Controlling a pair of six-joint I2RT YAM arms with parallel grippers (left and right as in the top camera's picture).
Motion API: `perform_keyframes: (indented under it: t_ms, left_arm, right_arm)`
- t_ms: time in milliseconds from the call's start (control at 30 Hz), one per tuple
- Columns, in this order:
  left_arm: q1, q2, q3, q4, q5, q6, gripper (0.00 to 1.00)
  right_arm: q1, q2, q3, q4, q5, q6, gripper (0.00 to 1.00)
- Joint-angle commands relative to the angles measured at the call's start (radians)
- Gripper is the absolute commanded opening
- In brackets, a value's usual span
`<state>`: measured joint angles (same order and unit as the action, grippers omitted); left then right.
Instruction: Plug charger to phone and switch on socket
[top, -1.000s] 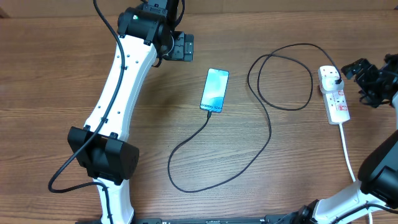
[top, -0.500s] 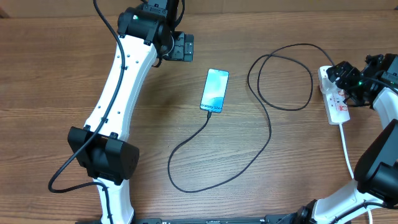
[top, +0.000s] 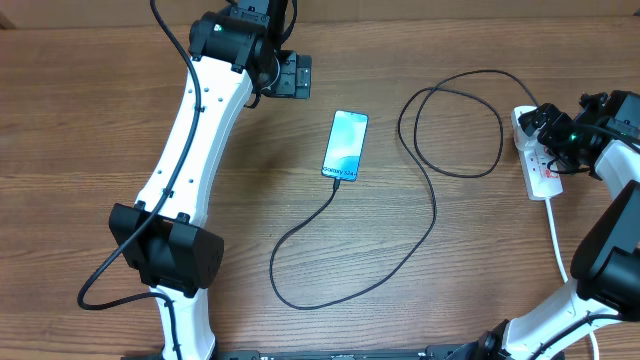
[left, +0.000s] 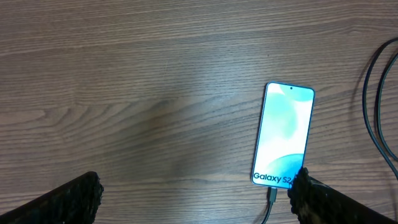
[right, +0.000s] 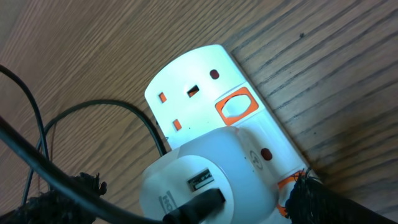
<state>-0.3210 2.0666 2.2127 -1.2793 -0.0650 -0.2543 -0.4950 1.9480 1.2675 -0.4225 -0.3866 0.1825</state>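
Your R gripper (top: 553, 132), jaws spread, hung right over socket (top: 546, 172) far end; its long axis ran front-to-back. L gripper (top: 292, 75), spread too, was well apart.

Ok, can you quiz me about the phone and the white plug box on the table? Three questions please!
1. True or false: the phone has a dark screen.
2. Pick one. The right gripper hangs over: A the phone, B the socket, C bare table.
3. Fill in: the black charger runs from the socket to the bottom edge of the ____.
Key: 1 false, it is lit. 2 B. 3 phone.
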Motion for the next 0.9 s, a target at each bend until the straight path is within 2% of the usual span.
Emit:
perform_keyframes:
  t_ms: [0,867]
  left_arm:
    - [-0.006,0.007,-0.002,0.001,-0.013,0.015,1.0]
    - [-0.006,0.007,-0.002,0.001,-0.013,0.015,1.0]
  right_arm:
    - [0.002,0.0,-0.004,-0.005,-0.015,-0.002,1.0]
    - [0.012,0.045,-0.004,-0.055,-0.135,-0.024,1.0]
